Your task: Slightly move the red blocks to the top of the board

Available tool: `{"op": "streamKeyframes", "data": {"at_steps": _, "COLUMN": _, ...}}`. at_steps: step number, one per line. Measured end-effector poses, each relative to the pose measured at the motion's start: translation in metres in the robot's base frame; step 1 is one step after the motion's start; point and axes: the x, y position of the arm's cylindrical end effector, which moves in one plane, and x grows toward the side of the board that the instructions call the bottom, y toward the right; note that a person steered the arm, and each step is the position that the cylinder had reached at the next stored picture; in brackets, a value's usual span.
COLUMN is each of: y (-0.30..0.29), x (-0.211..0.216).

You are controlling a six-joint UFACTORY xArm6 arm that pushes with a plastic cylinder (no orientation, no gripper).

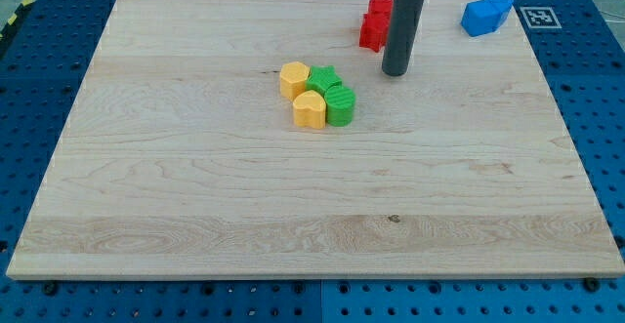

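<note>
Two red blocks sit close together near the view's top, right of centre: one in front and one behind it, both partly hidden by the rod, so their shapes are unclear. My tip rests on the board just below and to the right of the front red block, about a finger's width from it. The dark rod rises from the tip to the view's top edge.
Two blue blocks lie together at the top right corner. In the middle stands a tight cluster: a yellow hexagon block, a yellow heart block, a green star block, a green block. The wooden board lies on a blue perforated table.
</note>
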Motion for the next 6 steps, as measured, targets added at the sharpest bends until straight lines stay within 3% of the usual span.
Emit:
{"op": "streamKeyframes", "data": {"at_steps": 1, "y": 0.001, "x": 0.004}}
{"op": "streamKeyframes", "data": {"at_steps": 2, "y": 0.048, "x": 0.039}}
{"op": "streamKeyframes", "data": {"at_steps": 3, "y": 0.139, "x": 0.052}}
{"op": "streamKeyframes", "data": {"at_steps": 4, "y": 0.219, "x": 0.036}}
{"op": "streamKeyframes", "data": {"at_steps": 6, "y": 0.243, "x": 0.013}}
